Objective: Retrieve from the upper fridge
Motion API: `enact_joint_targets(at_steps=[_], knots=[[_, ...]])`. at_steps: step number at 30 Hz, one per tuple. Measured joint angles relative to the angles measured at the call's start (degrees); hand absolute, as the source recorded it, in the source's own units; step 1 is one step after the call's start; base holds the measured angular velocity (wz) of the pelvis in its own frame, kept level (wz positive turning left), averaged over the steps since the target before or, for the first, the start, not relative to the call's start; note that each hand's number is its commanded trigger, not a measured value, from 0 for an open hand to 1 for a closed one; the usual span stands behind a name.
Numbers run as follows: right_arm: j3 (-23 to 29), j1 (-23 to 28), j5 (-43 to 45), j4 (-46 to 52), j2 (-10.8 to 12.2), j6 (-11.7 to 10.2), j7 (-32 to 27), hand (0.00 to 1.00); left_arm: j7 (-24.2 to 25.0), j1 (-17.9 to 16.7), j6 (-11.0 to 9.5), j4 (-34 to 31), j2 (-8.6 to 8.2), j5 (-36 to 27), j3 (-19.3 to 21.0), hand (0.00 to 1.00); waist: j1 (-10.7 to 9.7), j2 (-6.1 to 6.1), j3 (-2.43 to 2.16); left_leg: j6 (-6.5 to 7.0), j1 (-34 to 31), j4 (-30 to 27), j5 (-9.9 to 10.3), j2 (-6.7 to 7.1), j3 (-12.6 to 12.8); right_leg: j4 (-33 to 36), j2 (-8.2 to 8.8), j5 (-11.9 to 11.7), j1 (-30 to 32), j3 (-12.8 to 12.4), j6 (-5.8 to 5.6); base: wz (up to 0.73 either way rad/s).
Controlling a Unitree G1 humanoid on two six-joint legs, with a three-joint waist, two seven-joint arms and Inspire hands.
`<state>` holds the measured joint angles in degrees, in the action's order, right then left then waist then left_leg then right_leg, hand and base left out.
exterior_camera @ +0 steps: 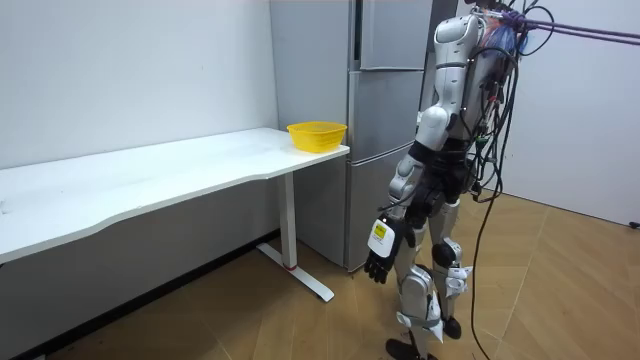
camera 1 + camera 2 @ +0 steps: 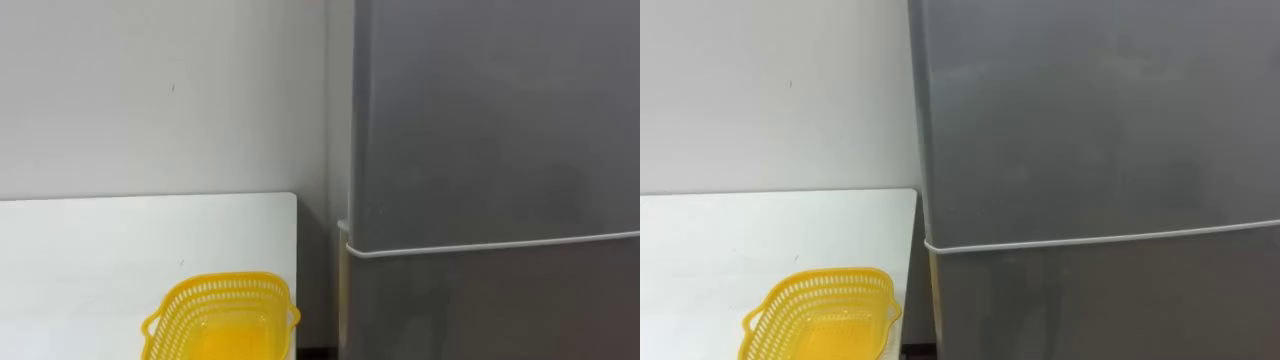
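Plain white wall (image 2: 150,90) is backing a grey fridge (image 2: 1090,150), with the robot standing just in front of it.
The fridge's upper door (image 2: 490,120) is sitting shut, hiding whatever is inside. Left of the fridge, a yellow basket (image 2: 225,283) is resting on the white table (image 2: 100,240), near its fridge-side end. The left hand (image 1: 380,258) is hanging low before the fridge, fingers loosely relaxed, holding nothing.

From my station, the fridge (image 2: 490,150) takes up the right side of both eye views: a tall grey cabinet with a smooth, matte front. Its upper door (image 2: 1090,120) sits shut and flush. Low in the frame, a thin pale seam (image 2: 1100,240) divides it from the lower door (image 2: 1100,305), which is also shut. In the room view the fridge (image 1: 380,120) stands upright at top centre.
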<state>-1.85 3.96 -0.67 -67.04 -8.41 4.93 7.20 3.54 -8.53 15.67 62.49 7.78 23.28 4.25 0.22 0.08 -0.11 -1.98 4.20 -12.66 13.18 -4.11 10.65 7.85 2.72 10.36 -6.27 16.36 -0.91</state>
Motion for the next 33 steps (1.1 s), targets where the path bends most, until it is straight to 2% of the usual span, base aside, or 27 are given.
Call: enact_joint_targets(at_steps=[7, 11, 16, 22, 26, 31, 33], knots=[[0.90, 0.47, 0.16, 0.49, 0.06, -0.19, -0.39, 0.00, -0.91, -1.48, -0.15, -0.06, -0.09, -0.16, -0.14, 0.00, -0.03, 0.01, -0.05, -0.01, 0.29, 0.53, 0.00, 0.01, 0.22, 0.34, -0.17, -0.02, 0.21, -0.63, 0.00, -0.04], [0.88, 0.76, -0.41, 0.72, 0.07, -0.30, -1.83, 0.00, -3.09, -1.82, -0.24, -0.06, -0.19, -0.19, 0.08, 0.00, -0.05, -0.22, -0.09, -0.02, 0.38, 0.87, -0.02, 0.09, 0.16, 0.31, -0.14, -0.02, 0.19, -0.47, -0.01, 0.00], [0.99, 0.60, 0.20, 0.35, 0.08, -0.72, -2.68, 0.00, -5.62, -2.03, -1.71, 0.16, -0.19, -4.89, 0.63, 0.00, -0.10, -0.33, -0.06, -0.02, 0.52, 0.88, -0.02, 0.10, 0.09, 0.27, -0.14, -0.02, 0.12, -0.46, -0.01, 0.00], [2.55, 1.35, 0.05, -0.46, 0.27, -1.25, -2.89, 0.00, -7.98, -2.00, -2.74, 0.53, -0.33, -13.73, 5.33, 0.00, 0.03, -0.25, 0.09, -0.02, 1.15, 1.14, -0.02, 0.11, 0.09, 0.01, -0.21, -0.05, -0.42, -0.59, -0.05, 0.00], [3.76, 1.86, -0.41, -0.39, 0.64, -1.30, -2.89, 0.00, -10.01, -2.40, -4.05, 0.40, -0.86, -22.70, 8.21, 0.00, 0.02, -0.26, 0.13, -0.02, 1.63, 1.33, -0.02, 0.18, 0.14, -0.14, -0.16, -0.02, -0.98, -0.40, -0.09, 0.00], [3.79, 1.72, -2.09, -0.44, 0.65, -1.38, -2.90, 0.00, -12.66, -2.13, -6.62, 0.61, -0.97, -33.07, 8.67, 0.00, 0.11, -0.26, 0.12, -0.01, 1.41, 1.32, -0.02, 0.31, 0.13, -0.06, 0.01, 0.03, -0.86, -0.34, -0.19, 0.00], [4.28, 1.81, -1.53, -0.52, 0.65, -1.73, -2.92, 0.00, -13.26, -1.52, -8.01, 1.93, -0.93, -40.18, 9.23, 0.00, 0.11, -0.21, 0.12, 0.00, 1.47, 1.30, -0.03, 0.43, -0.05, -0.03, 0.11, -0.01, -0.86, -0.28, -0.27, 0.00]])
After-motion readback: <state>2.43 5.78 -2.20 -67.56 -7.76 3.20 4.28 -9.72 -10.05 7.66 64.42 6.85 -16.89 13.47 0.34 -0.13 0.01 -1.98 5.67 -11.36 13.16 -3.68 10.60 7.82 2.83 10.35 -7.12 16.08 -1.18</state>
